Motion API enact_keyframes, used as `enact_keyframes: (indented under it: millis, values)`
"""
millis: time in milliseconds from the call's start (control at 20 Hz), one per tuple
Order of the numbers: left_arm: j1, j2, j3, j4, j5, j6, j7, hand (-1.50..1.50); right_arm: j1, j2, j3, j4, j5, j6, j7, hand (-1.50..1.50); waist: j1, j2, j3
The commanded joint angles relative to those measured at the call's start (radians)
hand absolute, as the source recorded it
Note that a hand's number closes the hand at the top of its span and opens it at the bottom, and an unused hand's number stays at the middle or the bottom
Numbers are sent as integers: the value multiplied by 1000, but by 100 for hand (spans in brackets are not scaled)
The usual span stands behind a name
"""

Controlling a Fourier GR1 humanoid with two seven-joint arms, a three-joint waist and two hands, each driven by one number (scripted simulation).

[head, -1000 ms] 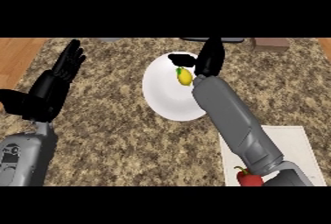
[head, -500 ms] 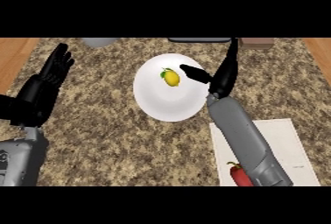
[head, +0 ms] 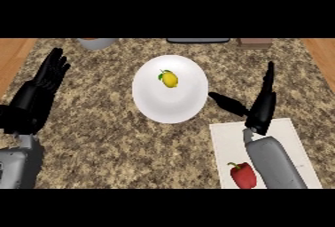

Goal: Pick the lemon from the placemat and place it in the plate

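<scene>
A yellow lemon (head: 169,79) with a small green leaf lies in the white plate (head: 171,106), in its upper half. My right hand (head: 262,108) is open to the right of the plate, fingers straight and pointing up, thumb stretched left toward the plate's rim, touching nothing. It hovers over the upper edge of the white placemat (head: 226,150). My left hand (head: 36,99) rests open at the left side of the view, fingers up, well clear of the plate.
A red bell pepper (head: 243,175) lies on the placemat beside my right forearm. At the counter's far edge stand a grey bowl (head: 97,42), a dark flat object (head: 197,41) and a brown block (head: 254,43). Wooden floor shows at both sides.
My right hand has let go of the lemon and pulled back down and to the right, off the plate. The lemon stays in the plate. The view has shifted.
</scene>
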Motion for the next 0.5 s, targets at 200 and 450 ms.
enact_keyframes:
  millis: [200,450]
  values:
    - [-19,21,40,42,19,-45,-16,0,298,-92,22,-337,44,84,59,-150,4,3,0]
    - [-29,-13,8,-73,-1,-8,88,0,297,-96,-46,-279,74,102,0,-150,13,4,0]
